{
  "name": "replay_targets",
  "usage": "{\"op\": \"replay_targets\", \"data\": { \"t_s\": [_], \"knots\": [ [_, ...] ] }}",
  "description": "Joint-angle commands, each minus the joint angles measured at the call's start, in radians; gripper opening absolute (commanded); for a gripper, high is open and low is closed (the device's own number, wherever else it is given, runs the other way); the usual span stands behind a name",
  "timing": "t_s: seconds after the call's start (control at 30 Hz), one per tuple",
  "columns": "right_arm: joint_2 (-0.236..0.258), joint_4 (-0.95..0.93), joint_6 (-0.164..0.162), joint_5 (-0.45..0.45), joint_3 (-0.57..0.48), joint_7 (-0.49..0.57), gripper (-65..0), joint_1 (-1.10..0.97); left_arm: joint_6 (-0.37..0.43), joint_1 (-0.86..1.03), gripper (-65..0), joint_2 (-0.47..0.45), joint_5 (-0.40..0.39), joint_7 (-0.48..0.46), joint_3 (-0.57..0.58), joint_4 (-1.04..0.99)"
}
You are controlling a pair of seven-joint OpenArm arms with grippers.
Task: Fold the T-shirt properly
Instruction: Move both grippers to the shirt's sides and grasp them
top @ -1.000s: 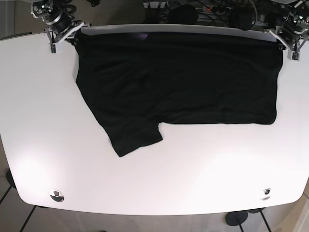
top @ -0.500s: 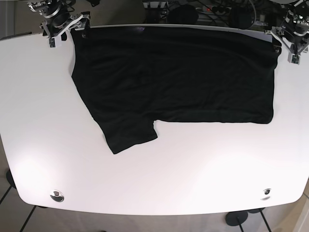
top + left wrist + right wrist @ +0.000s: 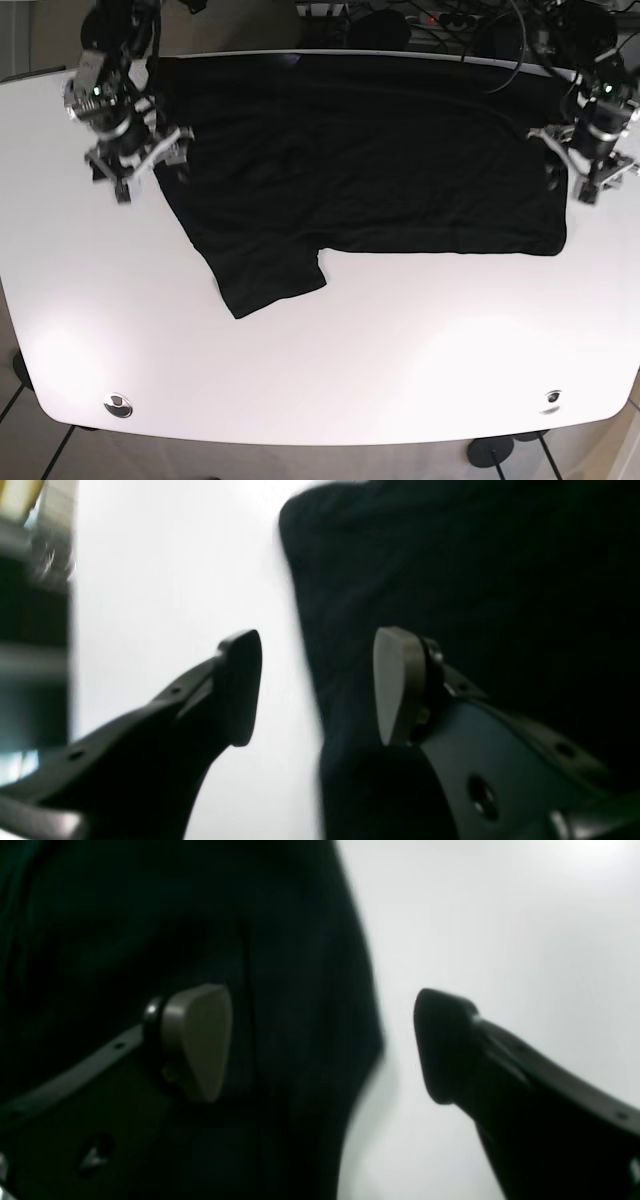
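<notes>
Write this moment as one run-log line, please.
stage: grasp approach | black cotton T-shirt: flat on white table | left claw: open, astride shirt edge | right claw: open, astride shirt edge

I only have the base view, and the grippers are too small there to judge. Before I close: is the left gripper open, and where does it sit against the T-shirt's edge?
Observer: In the left wrist view the left gripper is open. The T-shirt edge runs between its jaws, with the dark finger over the bare table and the pale-padded one over the cloth.
Operator: And the right one?
Observer: In the right wrist view the right gripper is open too and straddles its edge the same way: pale pad over cloth, dark finger over table. Neither gripper touches the fabric.
</notes>
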Motion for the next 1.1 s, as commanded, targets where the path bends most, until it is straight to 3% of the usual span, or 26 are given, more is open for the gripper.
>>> {"op": "replay_targets", "data": {
  "t_s": [0.03, 0.2, 0.3, 0.47, 0.6, 0.77, 0.87, 1.03, 1.1],
  "knots": [
    [0.007, -0.029, 0.002, -0.050, -0.046, 0.013, -10.5, 0.103, 0.007, -0.076, -31.9, -0.013, 0.012, -0.018, 0.014, -0.006],
    [0.010, -0.237, 0.005, -0.144, -0.100, 0.018, -10.5, 0.335, 0.007, -0.208, -31.4, -0.013, 0.011, -0.021, 0.060, -0.106],
    [0.015, -0.419, 0.010, -0.147, -0.100, 0.022, -10.5, 0.461, 0.009, -0.275, -31.3, -0.013, 0.011, -0.022, 0.067, -0.138],
    [0.017, -0.620, 0.007, -0.148, -0.101, 0.088, -10.5, 0.538, 0.153, -0.332, -31.3, -0.013, 0.011, -0.024, 0.065, -0.142],
    [-0.023, -0.620, 0.010, -0.147, -0.101, 0.088, -10.5, 0.499, 0.271, -0.387, -30.4, -0.015, 0.011, -0.024, 0.065, -0.211],
    [-0.045, -0.620, 0.011, -0.141, -0.103, 0.088, -11.7, 0.455, 0.287, -0.427, -13.9, -0.040, 0.011, -0.024, 0.067, -0.330],
    [-0.060, -0.620, 0.011, -0.141, -0.103, 0.088, -26.5, 0.436, 0.313, -0.443, -13.6, -0.043, 0.011, -0.029, 0.070, -0.386],
    [-0.060, -0.620, 0.007, -0.142, -0.103, 0.090, -62.1, 0.433, 0.328, -0.475, -13.6, -0.064, 0.012, -0.133, 0.082, -0.603],
    [-0.060, -0.620, 0.008, -0.144, -0.101, 0.090, -62.1, 0.433, 0.327, -0.476, -13.6, -0.084, 0.012, -0.173, 0.137, -0.672]
  ]
}}
